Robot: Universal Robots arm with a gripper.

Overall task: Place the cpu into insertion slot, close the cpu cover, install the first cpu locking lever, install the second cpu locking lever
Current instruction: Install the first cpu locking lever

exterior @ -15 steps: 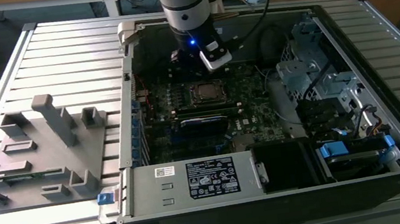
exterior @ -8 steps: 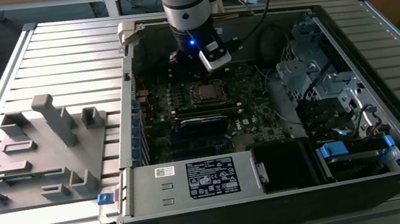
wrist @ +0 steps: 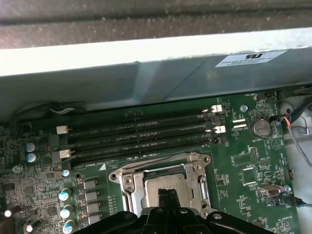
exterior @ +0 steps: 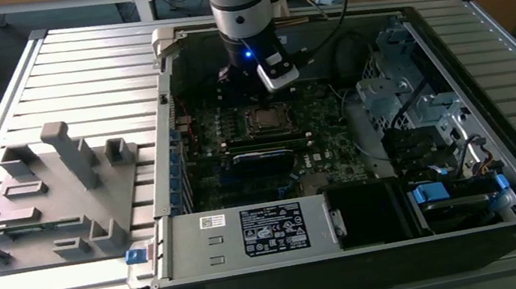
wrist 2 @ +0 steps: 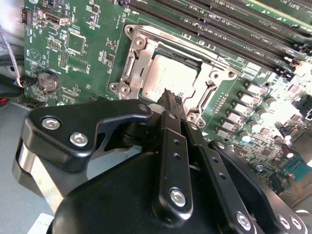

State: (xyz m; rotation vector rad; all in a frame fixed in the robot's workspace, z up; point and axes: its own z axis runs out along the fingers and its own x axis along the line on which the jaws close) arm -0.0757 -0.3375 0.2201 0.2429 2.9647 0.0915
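Observation:
The cpu [wrist 2: 165,73] lies flat in the insertion slot [exterior: 268,118] on the green board, its pale face showing through the cut-out. The silvery cpu cover [wrist 2: 139,53] lies down over it as a frame. Thin metal levers [wrist 2: 207,95] run along the frame's sides; I cannot tell whether they are latched. My gripper [wrist 2: 170,96] hovers just above the socket's edge, black fingers pressed together with nothing between them. In the first wrist view the cpu [wrist: 163,183] and cover [wrist: 146,168] sit right beyond the fingertips [wrist: 168,195]. In the exterior view the gripper [exterior: 275,85] hangs inside the open case.
Long black memory strips [wrist: 141,134] lie beside the socket, with the case wall [wrist: 146,58] behind them. A coin battery [wrist: 259,127] sits on the board. A power supply [exterior: 250,233] and drive cage [exterior: 401,86] fill the case. A grey fixture plate [exterior: 54,203] stands at the exterior view's left.

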